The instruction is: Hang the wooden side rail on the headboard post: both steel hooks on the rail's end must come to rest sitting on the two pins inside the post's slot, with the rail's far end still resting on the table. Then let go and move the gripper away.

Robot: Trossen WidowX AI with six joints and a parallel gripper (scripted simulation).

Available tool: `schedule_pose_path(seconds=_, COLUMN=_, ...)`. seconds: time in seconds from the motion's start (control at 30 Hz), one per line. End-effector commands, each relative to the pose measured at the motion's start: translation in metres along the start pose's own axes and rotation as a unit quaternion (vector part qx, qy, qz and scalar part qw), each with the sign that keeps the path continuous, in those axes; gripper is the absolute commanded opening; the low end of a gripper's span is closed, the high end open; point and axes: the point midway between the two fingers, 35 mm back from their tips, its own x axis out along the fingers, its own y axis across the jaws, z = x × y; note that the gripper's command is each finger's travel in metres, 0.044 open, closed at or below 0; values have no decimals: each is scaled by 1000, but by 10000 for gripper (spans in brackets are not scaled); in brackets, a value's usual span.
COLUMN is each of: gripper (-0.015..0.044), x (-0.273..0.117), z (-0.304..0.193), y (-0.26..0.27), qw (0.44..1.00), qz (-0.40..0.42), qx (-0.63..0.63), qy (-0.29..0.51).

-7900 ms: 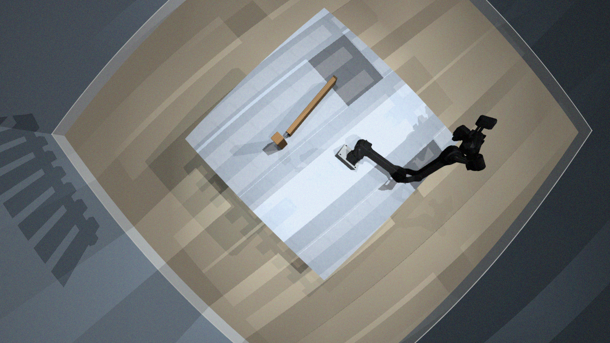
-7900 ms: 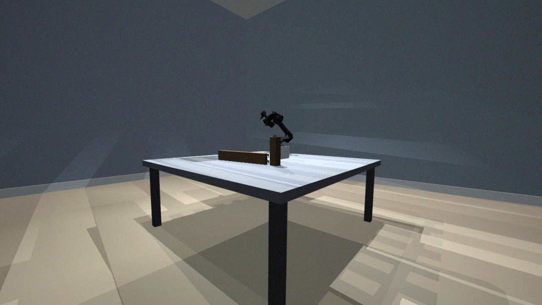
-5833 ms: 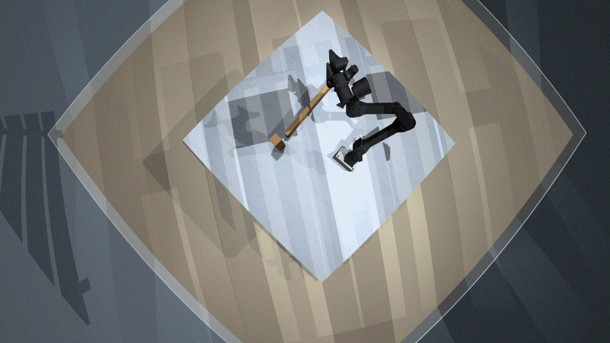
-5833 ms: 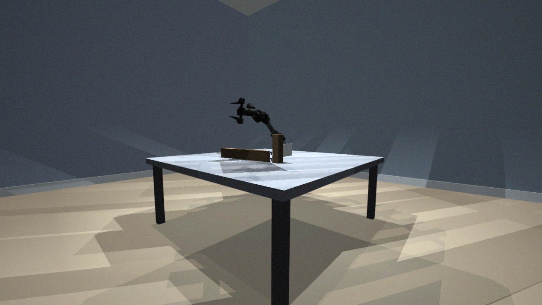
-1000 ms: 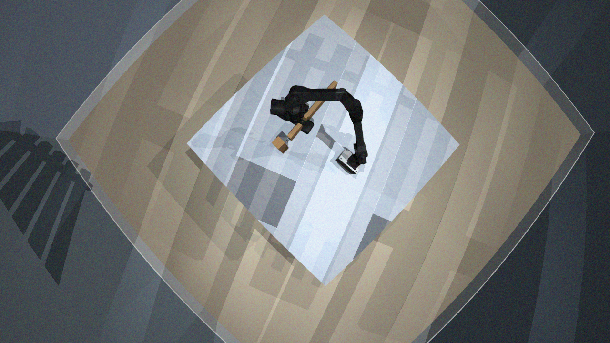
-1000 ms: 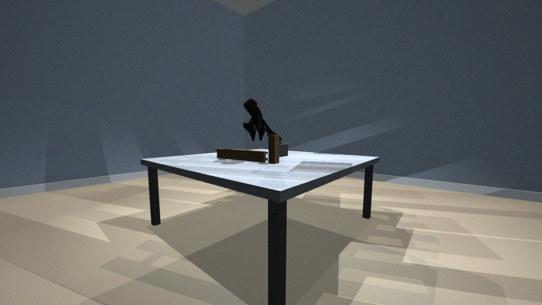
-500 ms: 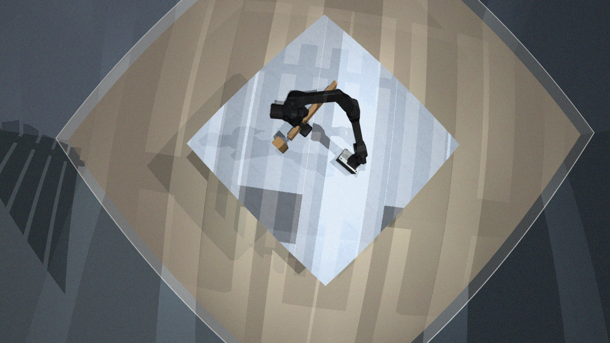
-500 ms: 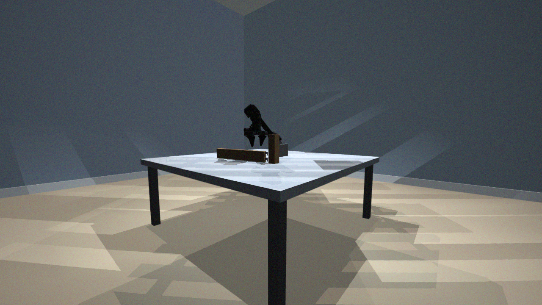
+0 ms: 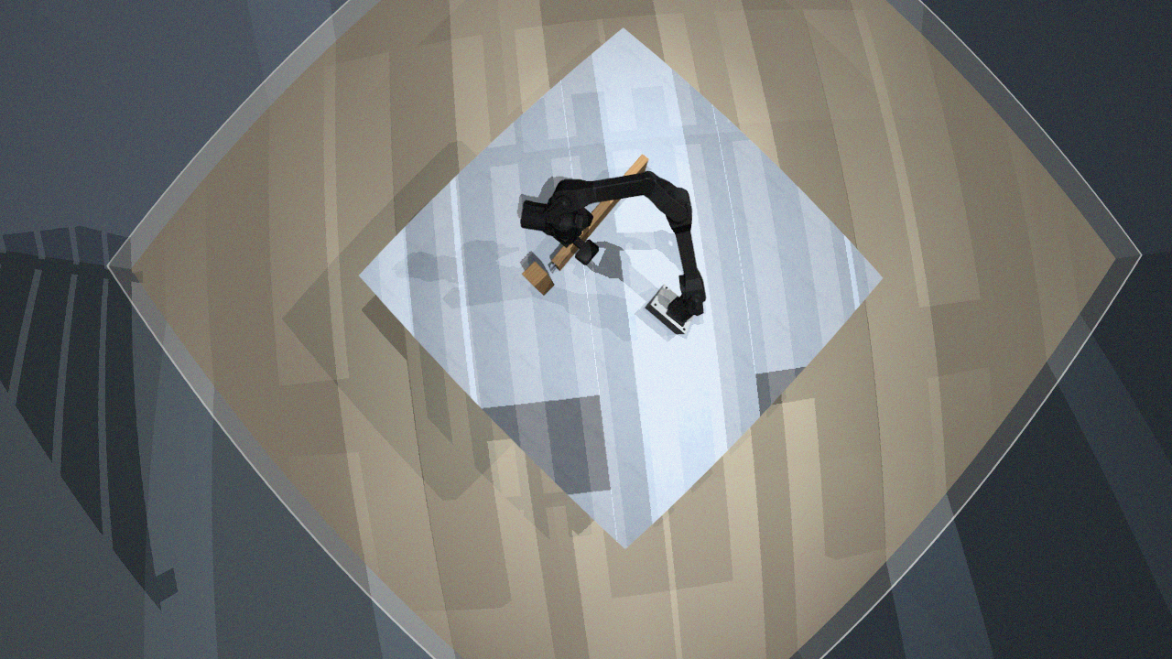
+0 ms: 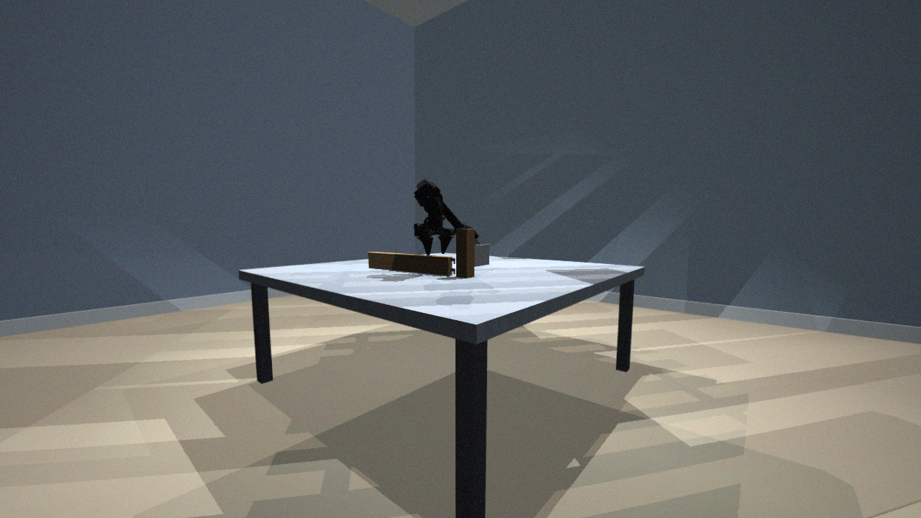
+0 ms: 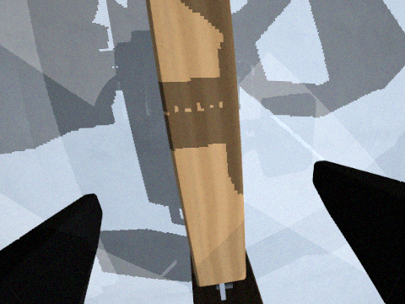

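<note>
The wooden side rail (image 9: 606, 212) (image 10: 411, 262) (image 11: 211, 211) lies along the table, its hooked end facing the headboard post (image 9: 537, 278) (image 10: 465, 252) (image 11: 249, 290). The post stands upright. The steel hooks (image 10: 453, 265) (image 11: 223, 291) show in a narrow gap between rail end and post; the pins are not clearly visible. My gripper (image 10: 435, 252) (image 11: 208, 188) is open and empty. In the wrist view its fingers stand on either side of the rail near the hooked end, without touching it. In the exterior view the fingertips are close to the height of the rail's top.
The arm's base box (image 9: 662, 305) (image 10: 482, 253) stands on the pale table (image 9: 679, 442) (image 10: 489, 302), right of the post in the top and exterior views. The arm arches over the rail in the top view and hides part of it. The rail's far end points away from the post.
</note>
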Motion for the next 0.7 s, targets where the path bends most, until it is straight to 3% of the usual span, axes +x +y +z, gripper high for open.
schedule_pose_path(seconds=0.0, gripper=440, x=7, z=1, y=0, qw=1000, qz=0, qx=-2, qy=-3)
schedule_pose_path(seconds=0.67, gripper=440, x=39, z=1, y=0, qw=1000, qz=0, qx=-2, qy=-3)
